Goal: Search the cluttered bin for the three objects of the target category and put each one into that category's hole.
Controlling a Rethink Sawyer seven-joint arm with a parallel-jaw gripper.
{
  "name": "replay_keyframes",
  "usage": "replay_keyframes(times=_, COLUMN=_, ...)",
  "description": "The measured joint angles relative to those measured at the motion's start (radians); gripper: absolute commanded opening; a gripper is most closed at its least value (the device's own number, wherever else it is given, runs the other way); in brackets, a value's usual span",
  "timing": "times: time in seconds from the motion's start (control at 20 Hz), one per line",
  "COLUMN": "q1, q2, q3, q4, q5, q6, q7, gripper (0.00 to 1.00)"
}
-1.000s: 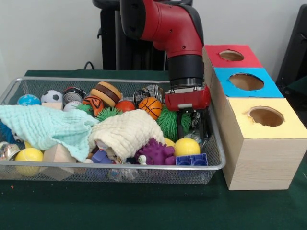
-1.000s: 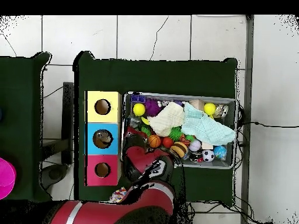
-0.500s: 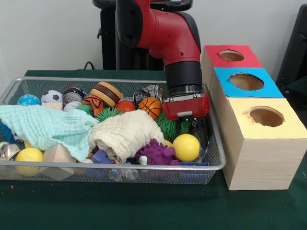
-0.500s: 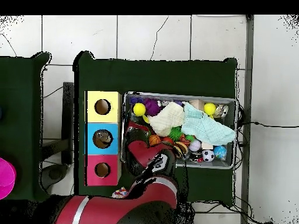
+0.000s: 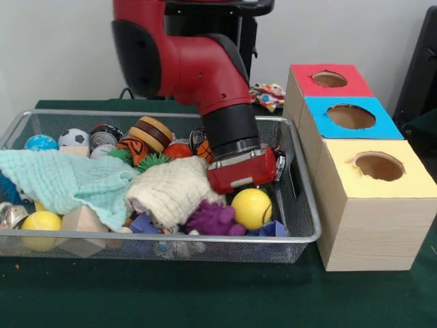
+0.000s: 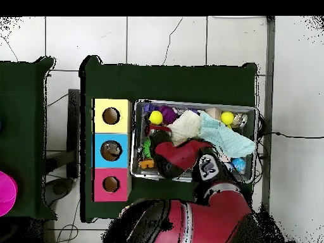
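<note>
While its fingers stay hidden, so I cannot tell their state, the gripper [image 5: 243, 179] sits low in the wire bin [image 5: 304, 205], between a cream cloth [image 5: 174, 191] and a yellow ball [image 5: 250, 208], near the three-hole box [image 5: 372, 198].

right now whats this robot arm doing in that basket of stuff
The red arm is reaching down into the wire bin, which is packed with toys. Its gripper sits low among the clutter, between the cream cloth and a yellow ball; its tips are hidden, so nothing can be seen held. The sorting box beside the bin shows red, blue and yellow holes.
</note>
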Motion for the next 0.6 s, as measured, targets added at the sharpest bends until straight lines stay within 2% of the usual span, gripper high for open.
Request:
replay_keyframes(times=0.05, q1=-0.079, q2=0.000, q3=0.095, q4=-0.005, q5=0.004, q6=0.073, q7=-0.011, gripper=1.00)
replay_keyframes(times=0.25, q1=-0.215, q2=0.002, q3=0.274, q4=0.020, q5=0.025, q6=0.239, q7=-0.098, gripper=1.00)
replay_keyframes(times=0.4, q1=-0.307, q2=0.012, q3=0.400, q4=0.040, q5=0.070, q6=0.391, q7=-0.251, gripper=1.00)
replay_keyframes(times=0.6, q1=-0.376, q2=0.046, q3=0.512, q4=0.030, q5=0.162, q6=0.571, q7=-0.458, gripper=1.00)
